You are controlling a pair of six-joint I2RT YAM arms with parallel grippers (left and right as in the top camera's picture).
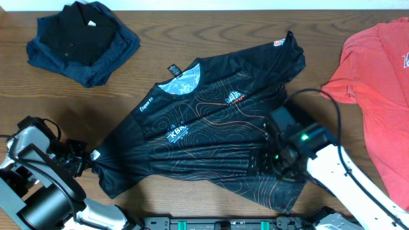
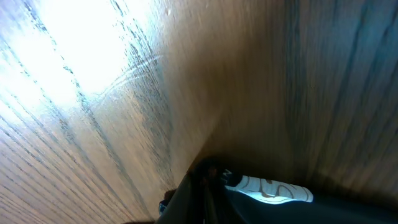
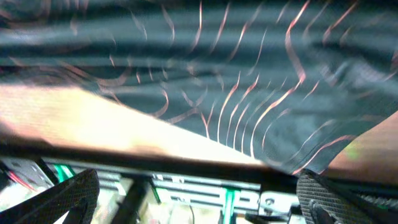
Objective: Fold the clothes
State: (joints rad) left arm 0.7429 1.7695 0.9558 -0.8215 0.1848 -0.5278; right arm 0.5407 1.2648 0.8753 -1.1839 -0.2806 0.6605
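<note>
**Two grippers at the jersey, no fold made yet**

Closest to the overhead camera are our two arms, which rise over the near edge of the table (image 1: 255, 25). Our left gripper (image 1: 83, 163) sits at the tip of one sleeve of the jersey (image 1: 211, 121). In the left wrist view the black cloth is gathered to a point beside a white label (image 2: 267, 190). The fingers themselves are hidden there, so we only judge that this hand is closed on the sleeve tip.

Our right gripper (image 3: 199, 199) is over the lower hem with its fingers (image 3: 74, 193) wide apart and nothing between them. That view is blurred.

The jersey lies spread in the middle of the table, front up, turned diagonally, with its collar toward the far side. A coral T-shirt (image 1: 377, 76) lies on the right and a pile of dark garments (image 1: 83, 41) at the far left, both apart from it.

We see these risks:

- **Slipping:** the fabric is shiny and the left hold is only on a small tip, so a pull could make it slip out.
- **Grabbing one layer:** the right hand may close on the upper layer only, and then front and back would separate.
- **A crooked fold:** because the jersey lies diagonally, the edges may not meet when we fold it.
- **Dragging:** the hem is near the table edge, so a drag toward us could take it over.
</note>
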